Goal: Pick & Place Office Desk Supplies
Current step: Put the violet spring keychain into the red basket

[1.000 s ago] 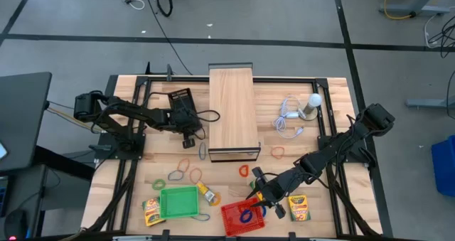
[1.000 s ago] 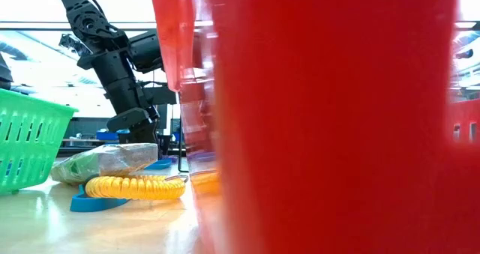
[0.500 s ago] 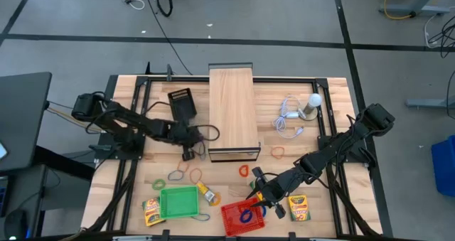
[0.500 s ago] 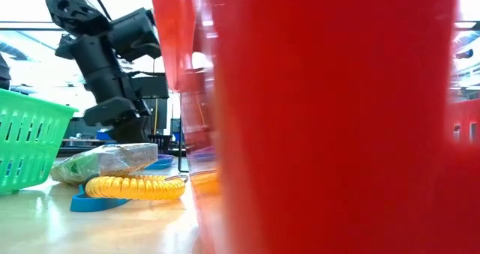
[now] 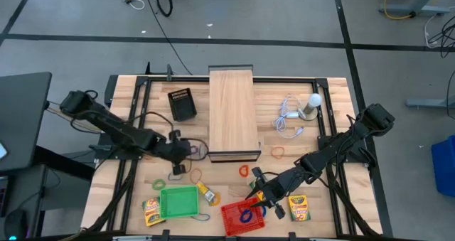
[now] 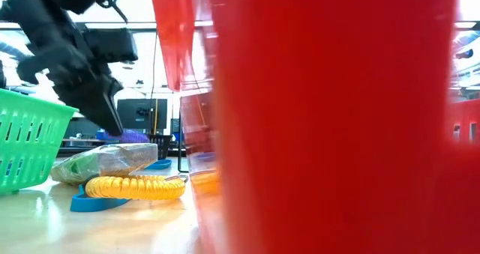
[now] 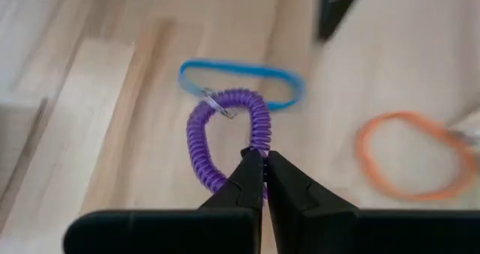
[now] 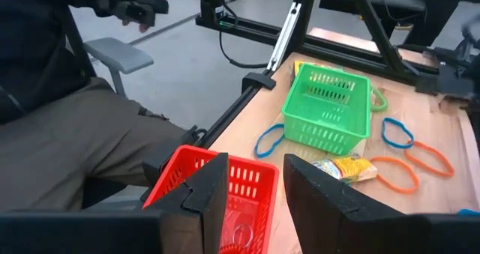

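My left gripper [image 5: 186, 150] [image 7: 264, 160] sits low beside the near end of the wooden box, shut on a purple coiled loop [image 7: 196, 134] [image 6: 135, 136] that carries a small key ring. A blue loop [image 7: 240, 78] lies flat on the table just beyond the coil, and an orange loop [image 7: 409, 160] lies apart from both. My right gripper [image 5: 259, 191] [image 8: 253, 168] hangs open above the red basket [image 5: 242, 216], which has a blue loop inside. Crayon boxes [image 5: 151, 211] [image 5: 298, 207] lie flat near the near edge. My left gripper pinches the purple coiled loop at the end of the coil opposite the key ring [image 7: 259, 138], between its two shut fingertips. The fingers slant down onto it. The loop is lifted off the table.
The green basket [image 5: 179, 202] stands left of the red one, with a wrapped yellow packet [image 5: 207, 193] and a yellow coil [image 6: 135, 186] between them. Loops lie scattered on the near half. The long wooden box [image 5: 232, 109], a black basket [image 5: 182, 102] and the white bulb [image 5: 313, 102] stand farther back. A person sits beyond the near edge [image 8: 67, 119].
My left arm has swung from beside the wooden box toward the near edge and risen a little, over the loops at the box's near end. In the low view it has drawn closer. My right arm has kept still.
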